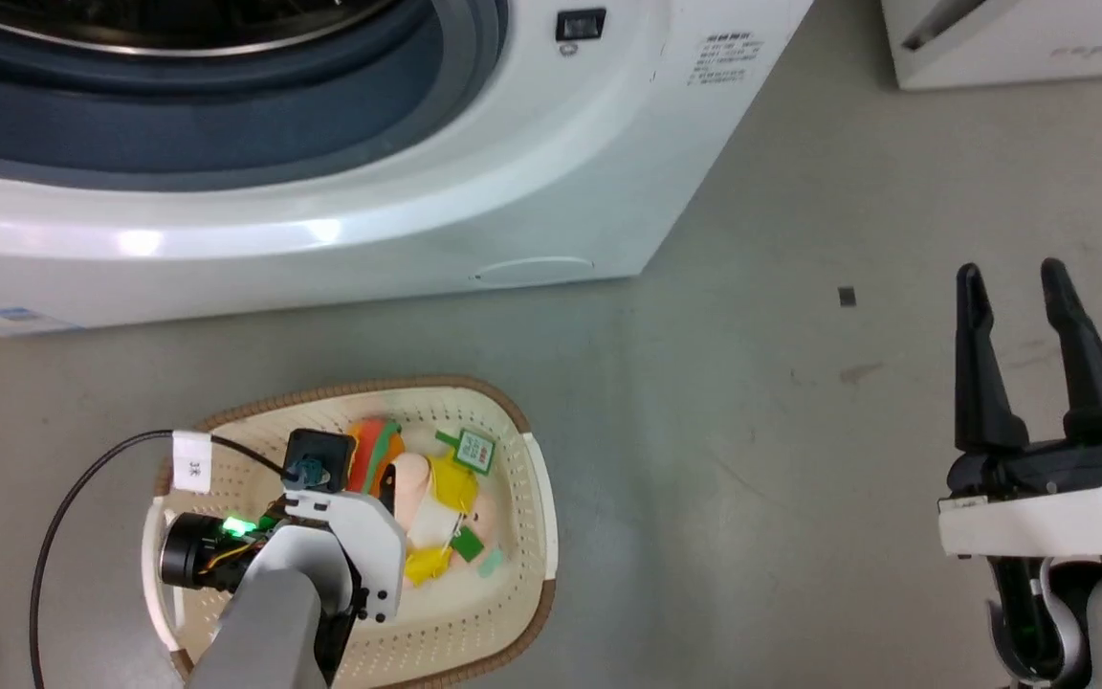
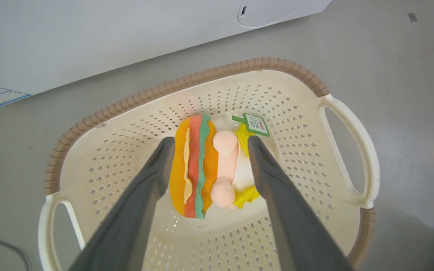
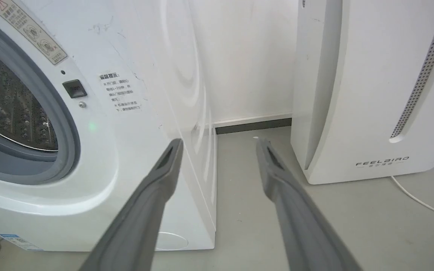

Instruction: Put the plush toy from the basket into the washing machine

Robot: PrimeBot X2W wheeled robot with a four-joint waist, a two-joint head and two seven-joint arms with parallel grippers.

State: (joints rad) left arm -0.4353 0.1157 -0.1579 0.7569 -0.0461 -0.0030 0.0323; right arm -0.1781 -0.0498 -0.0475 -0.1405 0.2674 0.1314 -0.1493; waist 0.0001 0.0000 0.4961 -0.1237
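Left wrist view says it all: the plush toy [image 2: 202, 165] lies on the bottom of the basket [image 2: 187, 81], centre of frame. The left gripper [image 2: 210, 140] hangs over it, fingers spread wide to either side, holding nothing.

That toy looks light and squashy, so it should give under the fingers rather than slip. Best hold, I'd say, is across the thick striped burger part and the pink limb beside it. The green paper tag [image 2: 255, 124] at upper right is too flimsy to hold by. Loose limbs could dangle and catch on the brown rim on the way out.

Over in the head view, the washing machine [image 1: 321, 211] fills the upper left, its grey rubber ring a lip the toy has to clear. A black cable [image 1: 63, 517] loops at lower left beside the basket, close to the arm. The right gripper [image 1: 1010, 271] sits at lower right, spread and empty, well apart. A second white appliance [image 3: 371, 94] stands right of frame in the right wrist view, out of the path.
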